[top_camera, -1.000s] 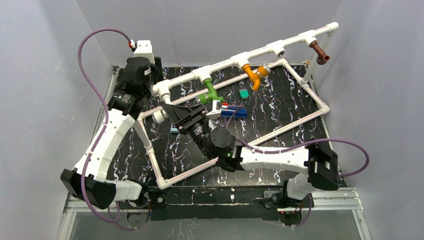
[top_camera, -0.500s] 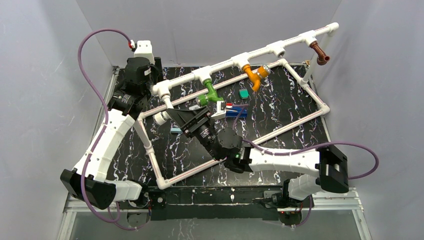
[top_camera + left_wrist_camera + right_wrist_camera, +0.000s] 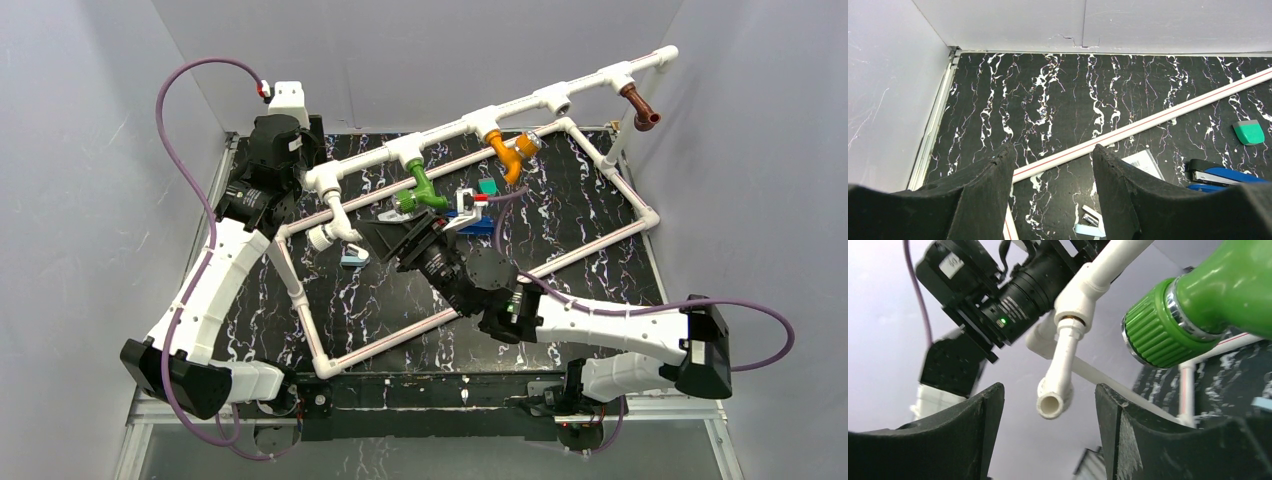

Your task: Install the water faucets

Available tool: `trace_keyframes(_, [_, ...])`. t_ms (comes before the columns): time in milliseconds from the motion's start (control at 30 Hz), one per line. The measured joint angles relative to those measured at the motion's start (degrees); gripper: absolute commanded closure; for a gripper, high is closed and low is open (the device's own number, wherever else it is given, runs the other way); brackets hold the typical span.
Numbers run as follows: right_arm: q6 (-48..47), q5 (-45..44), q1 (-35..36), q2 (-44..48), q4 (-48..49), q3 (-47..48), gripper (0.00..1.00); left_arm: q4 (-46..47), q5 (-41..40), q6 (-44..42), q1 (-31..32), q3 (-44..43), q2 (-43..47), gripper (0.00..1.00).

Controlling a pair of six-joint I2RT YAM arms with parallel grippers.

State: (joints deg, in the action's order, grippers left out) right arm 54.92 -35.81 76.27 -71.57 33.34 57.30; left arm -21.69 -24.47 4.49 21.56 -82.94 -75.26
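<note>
Right gripper (image 3: 1048, 388) has backed off the white faucet, jaws spread and empty. I see the white faucet (image 3: 1060, 365) hanging near-vertical from the pipe frame (image 3: 560, 95), dead ahead of the jaw gap.

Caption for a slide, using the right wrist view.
Open right end effector faces the white faucet beside the green faucet.

Far side: raised pipe (image 3: 450, 128) crosses overhead, green faucet (image 3: 424, 188) and white faucet (image 3: 335, 222) hang beneath, crowding approach. Blue stapler (image 3: 480, 227) blocks mid-mat. Near left, mat (image 3: 370, 300) inside rails (image 3: 300, 295) open.
</note>
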Motion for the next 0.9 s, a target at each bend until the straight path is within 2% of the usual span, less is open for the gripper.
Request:
trace_keyframes(167, [-11.8,2.3,0.0,1.1,-6.2,1.2,0.23,-0.1,0.0,0.0,0.0,-0.1,-0.1,0.44])
trace_keyframes(367, [-25.8,4.7,0.0,1.7,-14.6,7.1,0.23,-0.3,0.0,0.0,0.0,-0.2,-0.2,0.44])
trace_keyframes(667, [-49.1,14.4,0.0,3.9,-26.4,18.9,0.23,-0.6,0.1,0.0,0.0,-0.4,-0.5,0.44])
trace_keyframes(900, [-71.4,23.4,0.0,5.1,-30.8,20.4,0.22,-0.7,0.1,0.0,0.0,-0.4,-0.7,0.44])
